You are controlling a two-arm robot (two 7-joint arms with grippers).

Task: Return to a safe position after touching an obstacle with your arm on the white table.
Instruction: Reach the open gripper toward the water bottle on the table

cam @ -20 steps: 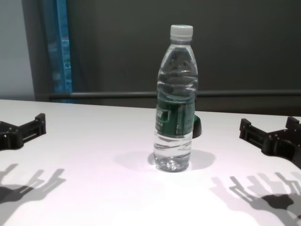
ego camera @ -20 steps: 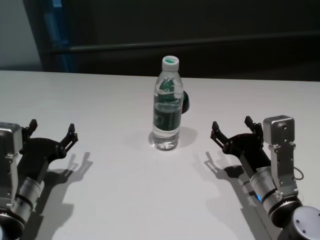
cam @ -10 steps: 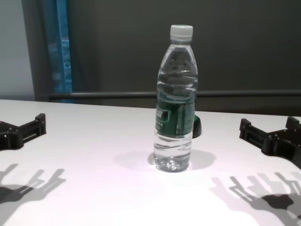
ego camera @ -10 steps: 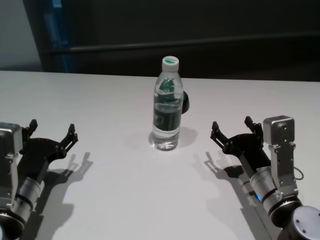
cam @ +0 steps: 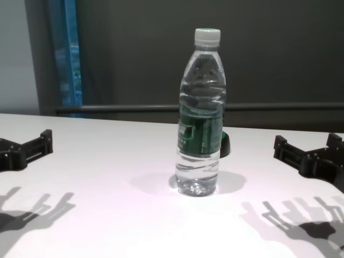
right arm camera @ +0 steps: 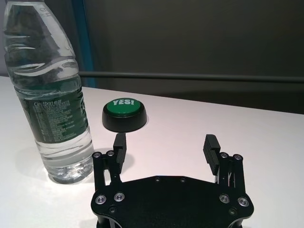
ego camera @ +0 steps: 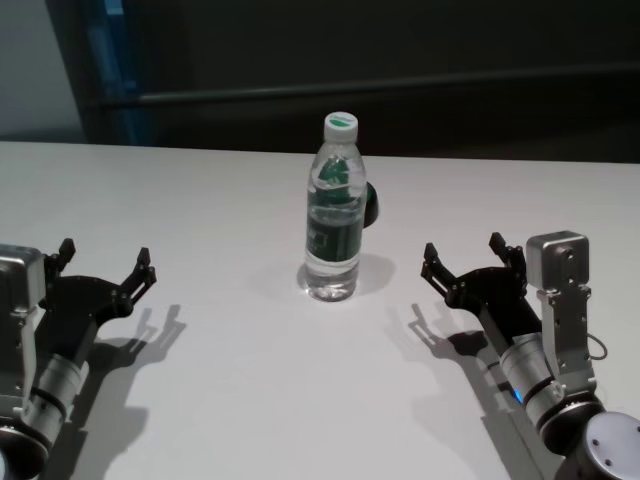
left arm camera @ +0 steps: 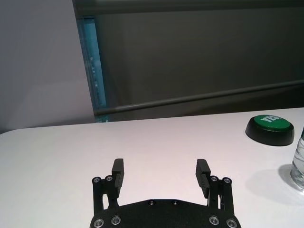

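The obstacle, a clear water bottle (ego camera: 334, 215) (cam: 200, 115) (right arm camera: 50, 95) with a white cap and dark green label, stands upright in the middle of the white table (ego camera: 250, 380). My left gripper (ego camera: 103, 260) (left arm camera: 161, 172) hovers low over the table at the left, open and empty, well apart from the bottle. On the right, my right gripper (ego camera: 472, 255) (right arm camera: 166, 146) is also open and empty, a hand's width from the bottle. Neither arm touches the obstacle.
A low black button with a green top (right arm camera: 124, 115) (left arm camera: 270, 129) sits just behind the bottle, partly hidden by it in the head view. A dark wall with a rail (cam: 134, 108) runs past the table's far edge.
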